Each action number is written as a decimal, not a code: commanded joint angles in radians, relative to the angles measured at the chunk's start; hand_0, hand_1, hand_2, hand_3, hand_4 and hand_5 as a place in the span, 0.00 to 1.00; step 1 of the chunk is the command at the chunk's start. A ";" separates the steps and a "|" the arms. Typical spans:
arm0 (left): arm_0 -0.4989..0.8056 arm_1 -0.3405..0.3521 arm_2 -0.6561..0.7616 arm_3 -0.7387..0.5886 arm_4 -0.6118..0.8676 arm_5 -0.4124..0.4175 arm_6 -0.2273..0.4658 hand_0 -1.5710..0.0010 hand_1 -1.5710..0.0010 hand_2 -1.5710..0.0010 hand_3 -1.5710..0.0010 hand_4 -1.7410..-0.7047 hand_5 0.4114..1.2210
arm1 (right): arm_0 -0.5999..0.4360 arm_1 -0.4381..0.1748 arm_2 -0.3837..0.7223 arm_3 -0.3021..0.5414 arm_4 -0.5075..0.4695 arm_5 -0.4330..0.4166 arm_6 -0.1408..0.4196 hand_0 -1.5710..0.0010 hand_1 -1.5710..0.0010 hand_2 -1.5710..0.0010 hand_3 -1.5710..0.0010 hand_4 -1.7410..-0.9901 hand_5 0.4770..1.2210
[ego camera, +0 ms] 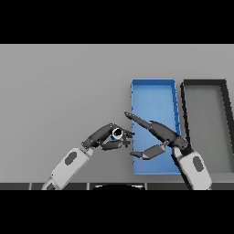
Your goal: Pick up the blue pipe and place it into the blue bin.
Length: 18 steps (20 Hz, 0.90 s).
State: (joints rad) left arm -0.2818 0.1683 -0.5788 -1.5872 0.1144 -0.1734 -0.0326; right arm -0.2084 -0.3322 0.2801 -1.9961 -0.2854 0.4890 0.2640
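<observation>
- Head view, and the robot's left hand has its dark fingers curled around the short blue pipe with a pale open end, holding it just left of the flat rectangular blue bin.
- The pipe sits between thumb and fingers with its round mouth facing up toward us; it looks clear of the table, though how high I cannot tell.
- My read: it is held out from near the palm, with the fingertips reaching past it, so the right hand can take it.
- The right hand reaches in over the bin, fingers long and straight, thumb hanging apart below, nothing in it.
- Its fingertips point toward the pipe and come very near the left hand; whether they touch, I cannot make out. It may be there to steady or receive, but that is a guess.
- The bin's blue floor shows bare beyond the right hand, so the placing is not yet done.
- Next call as I judge it: the right hand moves in and closes around the pipe to take it from the left.
- The risk is the two hands crowding each other at the bin's edge.
- The surface: a plain grey table, smooth and even.
- Just right of the blue bin lies a dark-rimmed grey bin, side by side with it. Nothing of a room shows beyond the table.
</observation>
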 commanded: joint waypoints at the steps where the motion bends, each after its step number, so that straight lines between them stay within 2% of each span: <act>1: 0.001 -0.005 -0.002 0.018 -0.010 0.002 0.000 0.00 0.00 0.00 0.05 0.00 1.00 | -0.023 0.012 0.017 0.007 -0.006 0.005 0.014 1.00 1.00 1.00 1.00 0.62 0.07; 5: 0.004 -0.014 -0.011 0.002 0.007 -0.018 -0.019 0.00 0.00 0.00 0.03 0.00 1.00 | -0.123 0.069 0.070 0.067 0.012 0.017 0.070 1.00 1.00 1.00 1.00 0.68 0.07; 7: 0.003 -0.011 -0.006 0.015 0.011 -0.025 -0.008 0.00 0.00 0.00 0.02 0.00 1.00 | -0.150 0.090 0.094 0.079 0.016 0.032 0.069 1.00 1.00 1.00 1.00 0.69 0.07; 10: 0.006 0.004 -0.013 0.016 -0.021 -0.023 -0.024 0.00 0.00 0.00 0.02 0.00 1.00 | -0.227 0.141 0.110 0.151 0.031 0.033 0.096 1.00 1.00 1.00 1.00 0.70 0.04; 12: 0.005 0.014 0.003 0.005 0.019 -0.048 -0.017 0.00 0.00 0.00 0.06 0.00 1.00 | -0.251 0.152 0.114 0.176 0.020 0.052 0.092 0.97 0.95 0.93 0.97 0.66 0.04; 13: 0.004 0.015 -0.010 0.014 -0.021 -0.036 -0.025 0.11 0.16 0.16 0.18 0.00 1.00 | -0.260 0.158 0.121 0.180 0.012 0.063 0.094 0.88 0.86 0.85 0.90 0.59 0.04; 14: -0.016 0.035 -0.031 0.015 -0.058 -0.047 0.048 0.25 0.31 0.32 0.34 0.06 1.00 | -0.292 0.171 0.121 0.202 0.014 0.065 0.106 0.78 0.76 0.76 0.81 0.54 0.04; 15: -0.023 0.045 -0.046 0.013 -0.074 -0.062 0.098 0.37 0.44 0.46 0.48 0.18 1.00 | -0.313 0.176 0.124 0.220 0.010 0.078 0.121 0.66 0.66 0.66 0.72 0.51 0.04; 16: -0.006 0.052 -0.043 0.002 -0.086 -0.062 0.103 0.48 0.55 0.57 0.58 0.25 1.00 | -0.318 0.178 0.126 0.226 0.014 0.088 0.110 0.54 0.55 0.53 0.60 0.41 0.06; 17: -0.004 0.034 -0.032 0.004 -0.091 -0.051 0.089 0.51 0.55 0.56 0.63 0.20 1.00 | -0.327 0.191 0.130 0.230 -0.007 0.088 0.098 0.43 0.44 0.42 0.51 0.34 0.10; 18: -0.009 0.027 -0.017 0.011 -0.103 -0.041 0.081 0.40 0.44 0.45 0.50 0.16 1.00 | -0.331 0.195 0.134 0.239 -0.046 0.097 0.097 0.35 0.36 0.34 0.45 0.28 0.17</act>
State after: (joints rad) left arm -0.2902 0.1953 -0.5948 -1.5759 0.0110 -0.2148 0.0539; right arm -0.5392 -0.1371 0.4143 -1.7574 -0.3322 0.5867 0.3554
